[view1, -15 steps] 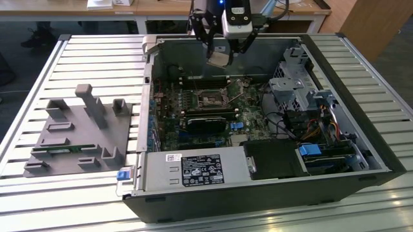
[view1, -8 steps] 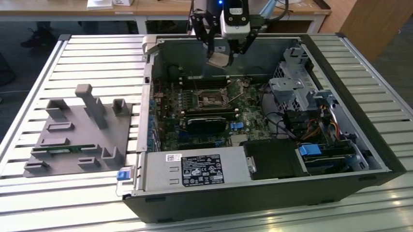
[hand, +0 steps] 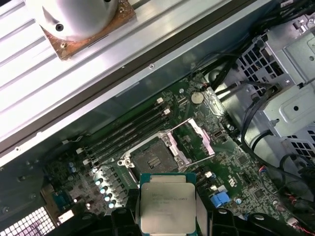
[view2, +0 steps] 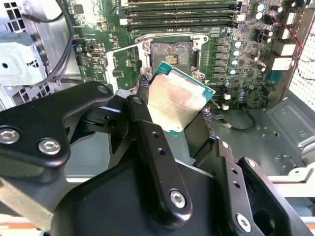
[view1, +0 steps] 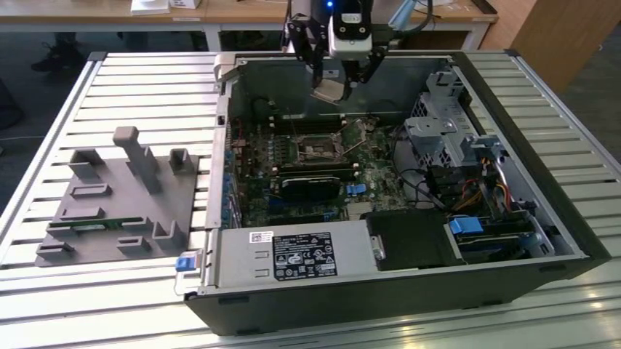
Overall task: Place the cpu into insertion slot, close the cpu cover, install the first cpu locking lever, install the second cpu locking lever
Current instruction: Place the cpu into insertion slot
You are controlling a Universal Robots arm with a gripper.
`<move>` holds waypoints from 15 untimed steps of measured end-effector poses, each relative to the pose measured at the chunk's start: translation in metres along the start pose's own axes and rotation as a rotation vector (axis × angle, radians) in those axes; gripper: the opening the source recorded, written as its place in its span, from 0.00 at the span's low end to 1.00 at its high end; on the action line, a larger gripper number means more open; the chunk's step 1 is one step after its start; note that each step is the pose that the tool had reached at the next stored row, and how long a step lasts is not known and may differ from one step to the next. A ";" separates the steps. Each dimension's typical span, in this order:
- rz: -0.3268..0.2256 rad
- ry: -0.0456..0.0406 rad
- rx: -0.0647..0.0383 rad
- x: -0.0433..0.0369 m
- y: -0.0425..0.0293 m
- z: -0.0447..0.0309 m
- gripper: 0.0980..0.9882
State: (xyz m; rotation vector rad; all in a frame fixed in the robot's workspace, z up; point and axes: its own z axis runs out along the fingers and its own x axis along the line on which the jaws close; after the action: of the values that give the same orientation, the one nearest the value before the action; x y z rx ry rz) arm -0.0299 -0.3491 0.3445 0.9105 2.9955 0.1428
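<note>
My gripper (view1: 336, 86) hangs above the back of the open computer case, shut on the cpu (view1: 329, 91). In both wrist views the cpu (view2: 179, 102) (hand: 166, 206) is a silvery square chip with a green edge, pinched by its sides between the black fingers (view2: 147, 132) and tilted. The insertion slot (view1: 315, 150) (view2: 172, 51) (hand: 149, 160) lies bare on the green motherboard below, apart from the chip. The cpu cover (view2: 122, 65) (hand: 198, 142) stands swung open beside the slot. The locking levers look like thin wires raised along the socket's edges.
A grey white-labelled box (view1: 291, 254) fills the case's front. A black block (view1: 315, 187) sits just before the slot. A drive cage (view1: 446, 123) and cables (view1: 427, 182) crowd the exterior view's right. Memory slots (view2: 182, 14) flank the socket. A grey fixture (view1: 116, 196) lies outside the case.
</note>
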 end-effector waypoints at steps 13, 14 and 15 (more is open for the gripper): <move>0.078 -0.0070 -0.001 0.0000 -0.0002 0.0022 0.49; 0.083 -0.0074 -0.002 0.0000 -0.0002 0.0024 0.49; 0.089 -0.0079 -0.002 0.0000 -0.0002 0.0026 0.49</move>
State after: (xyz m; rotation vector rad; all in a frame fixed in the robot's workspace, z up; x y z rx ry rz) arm -0.0299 -0.3490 0.3419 1.0420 2.9481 0.1420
